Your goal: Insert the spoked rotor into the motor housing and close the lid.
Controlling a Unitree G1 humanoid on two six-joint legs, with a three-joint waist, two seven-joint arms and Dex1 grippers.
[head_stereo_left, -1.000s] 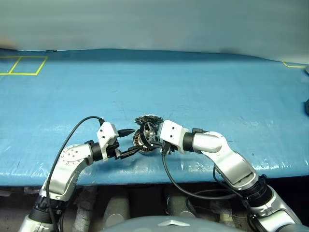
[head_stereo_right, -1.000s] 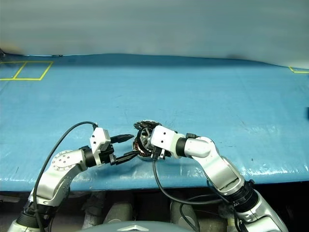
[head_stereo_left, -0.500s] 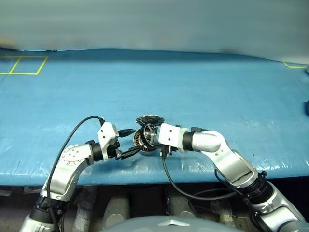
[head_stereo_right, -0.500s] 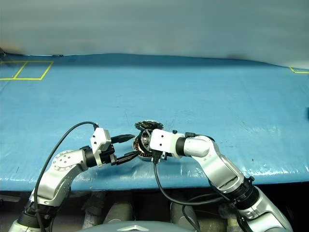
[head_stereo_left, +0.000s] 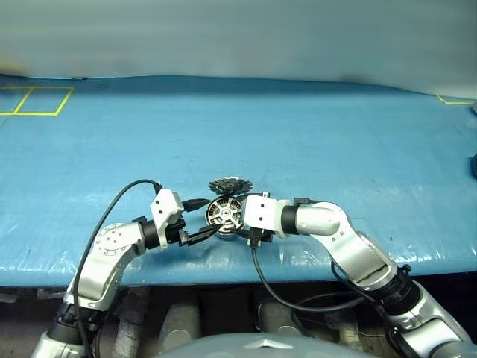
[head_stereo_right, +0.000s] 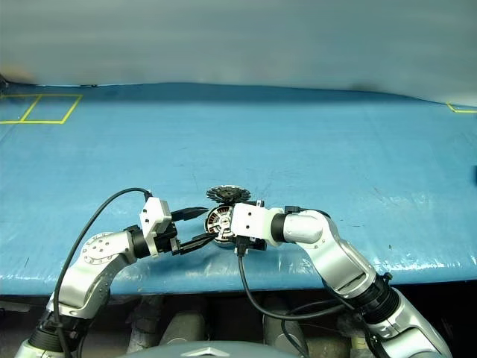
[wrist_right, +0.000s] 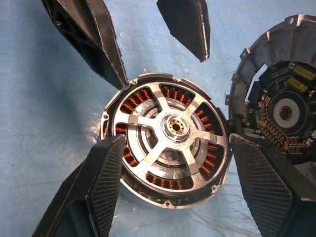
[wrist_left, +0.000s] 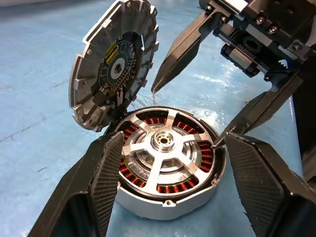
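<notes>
Blue mat (head_stereo_left: 313, 134), both grippers agape.

Spoked rotor (wrist_left: 163, 148) sits inside motor housing (wrist_left: 168, 205), lid (wrist_left: 113, 61) raised open

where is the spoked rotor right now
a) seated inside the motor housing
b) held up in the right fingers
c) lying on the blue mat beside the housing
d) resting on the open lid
a: the spoked rotor sits inside the motor housing, copper windings showing between its spokes, while the lid stands open.
</notes>
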